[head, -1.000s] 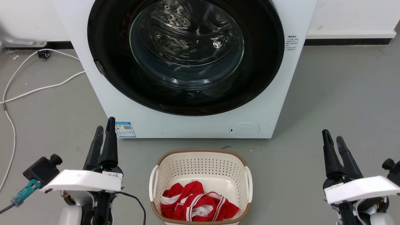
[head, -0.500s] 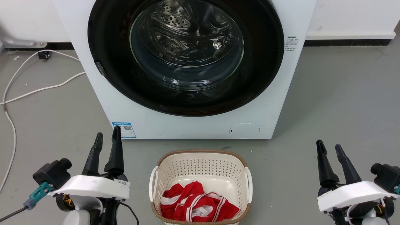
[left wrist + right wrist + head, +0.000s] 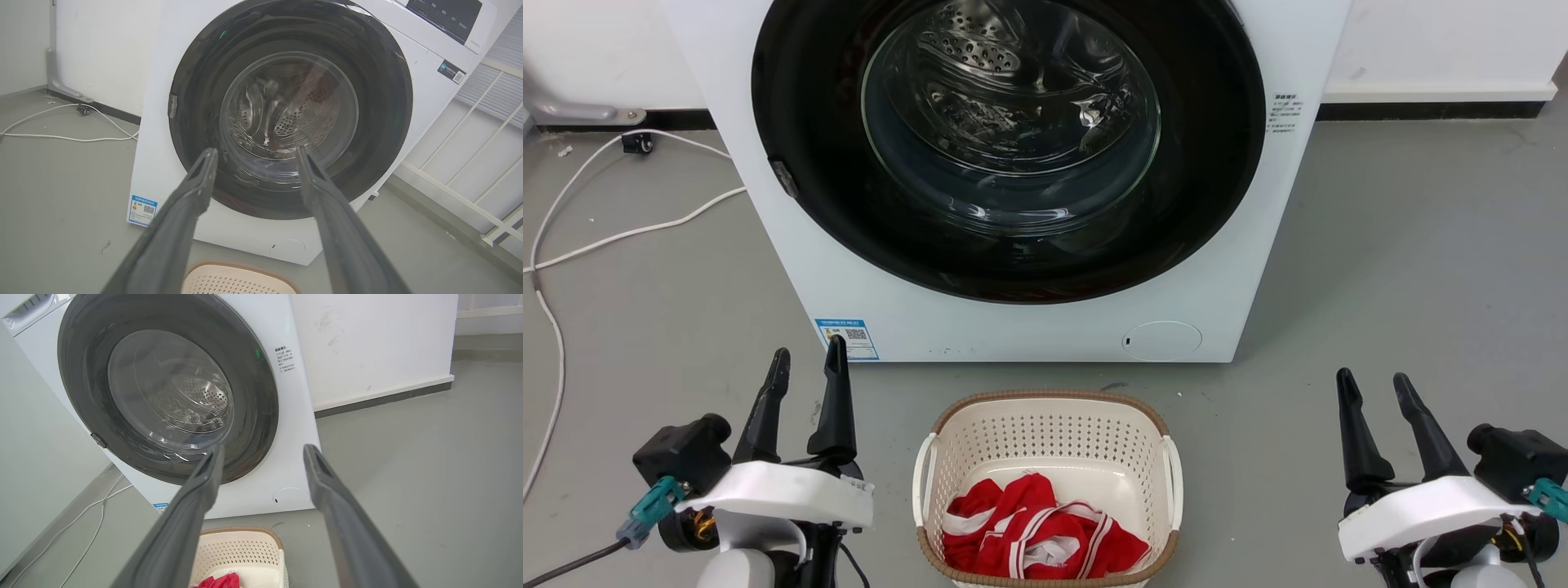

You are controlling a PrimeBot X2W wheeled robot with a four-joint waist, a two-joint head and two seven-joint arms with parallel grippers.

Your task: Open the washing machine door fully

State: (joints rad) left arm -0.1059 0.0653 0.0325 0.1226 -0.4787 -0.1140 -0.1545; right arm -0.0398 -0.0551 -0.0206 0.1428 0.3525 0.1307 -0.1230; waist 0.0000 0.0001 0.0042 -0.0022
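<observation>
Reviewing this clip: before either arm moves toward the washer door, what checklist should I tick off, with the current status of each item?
1. Washing machine door shut against the washing machine, ready to pull: ok.
2. Left gripper jaws apart, empty: ok.
3. Right gripper jaws apart, empty: ok.
4. Grey tab on the door's left rim unobstructed: ok. Whether it is the handle: cannot tell.
5. Basket on the floor before the machine clears the door's swing: cannot tell.

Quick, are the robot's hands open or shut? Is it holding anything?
Left hand: open, holding nothing.
Right hand: open, holding nothing.
</observation>
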